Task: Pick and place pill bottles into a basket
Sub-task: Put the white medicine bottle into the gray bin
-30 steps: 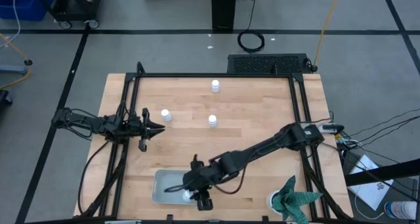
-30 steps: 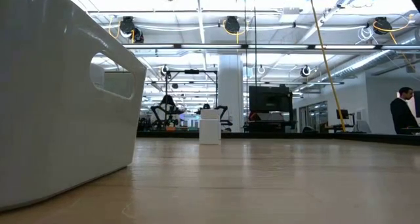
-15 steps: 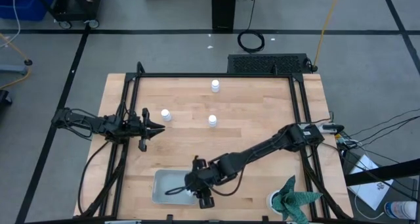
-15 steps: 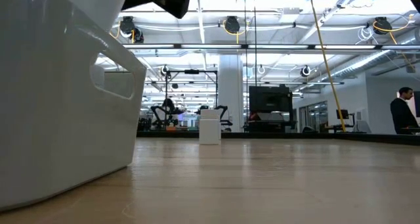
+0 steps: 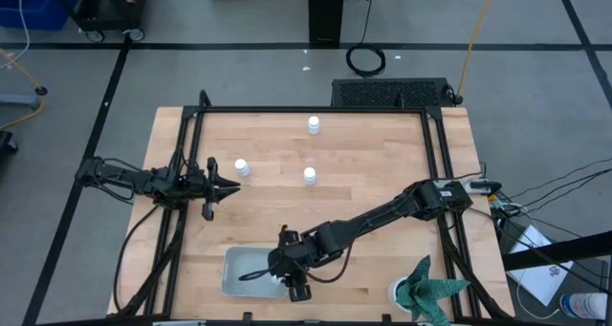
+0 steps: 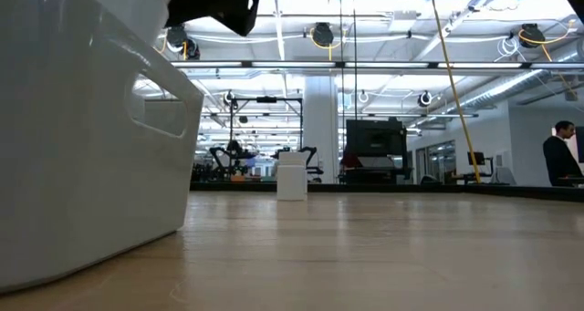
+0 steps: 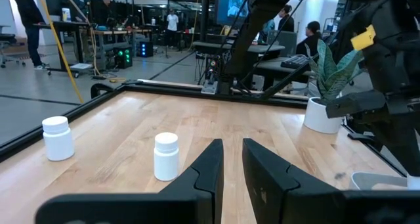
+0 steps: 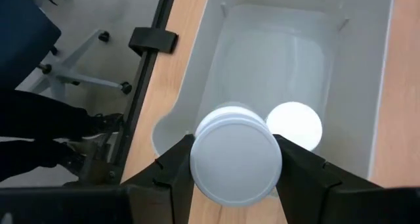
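Wooden table (image 5: 363, 173) with black frame rails. Pale grey-blue basket (image 5: 239, 269) sits at the near edge of the table, left of centre; in the low view its wall (image 6: 82, 147) fills the left side. Right arm reaches across the table to the basket's right end; right gripper (image 5: 290, 280) hangs over it, fingers clamped on a pill bottle (image 8: 236, 161), cap facing the wrist camera. A second bottle (image 8: 295, 124) already lies inside the basket, just beside the held one. Left arm waits at the table's left edge; left gripper (image 5: 222, 184) fingers nearly together, narrow gap, holding nothing. Three pill bottles stand upright on the table: one near the far rail (image 5: 314, 124), one mid-table (image 5: 309, 175), one just beside the left gripper (image 5: 242, 166). Potted plant (image 5: 426, 288) at the near right corner.
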Controlling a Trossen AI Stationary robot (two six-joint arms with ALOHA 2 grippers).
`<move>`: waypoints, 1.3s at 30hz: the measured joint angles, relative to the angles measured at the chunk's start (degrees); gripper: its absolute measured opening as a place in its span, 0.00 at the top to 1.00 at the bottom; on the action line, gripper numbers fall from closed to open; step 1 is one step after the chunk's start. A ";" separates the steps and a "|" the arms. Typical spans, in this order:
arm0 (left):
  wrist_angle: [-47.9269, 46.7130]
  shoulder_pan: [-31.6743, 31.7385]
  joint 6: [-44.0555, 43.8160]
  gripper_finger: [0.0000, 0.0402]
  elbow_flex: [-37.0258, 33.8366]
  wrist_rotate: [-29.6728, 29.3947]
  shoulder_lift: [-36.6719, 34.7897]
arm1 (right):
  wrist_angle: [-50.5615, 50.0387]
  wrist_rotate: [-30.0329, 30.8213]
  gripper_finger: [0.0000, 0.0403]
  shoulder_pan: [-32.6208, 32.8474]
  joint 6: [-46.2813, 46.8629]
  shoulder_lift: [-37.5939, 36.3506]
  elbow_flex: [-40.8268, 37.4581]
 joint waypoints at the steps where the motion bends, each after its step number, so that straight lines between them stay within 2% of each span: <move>1: 0.00 0.01 0.00 0.84 0.00 0.00 0.01 | -0.16 -0.04 0.60 0.02 -0.14 0.12 0.00; 13: -0.04 -0.01 0.00 0.84 0.00 0.00 0.01 | 0.18 -1.97 0.60 -0.19 -0.27 3.15 -0.02; 17: -0.11 0.00 0.00 0.84 0.01 0.00 0.01 | -0.15 -4.40 0.59 -0.41 -0.81 3.36 -0.04; 23: -0.17 0.01 0.00 0.84 0.01 0.02 0.00 | 0.83 -4.37 0.54 -0.37 -2.06 3.25 -0.04; 39: -0.28 0.01 0.00 0.84 0.02 0.05 -0.01 | 1.33 -4.48 0.51 -0.33 -4.70 3.25 -0.04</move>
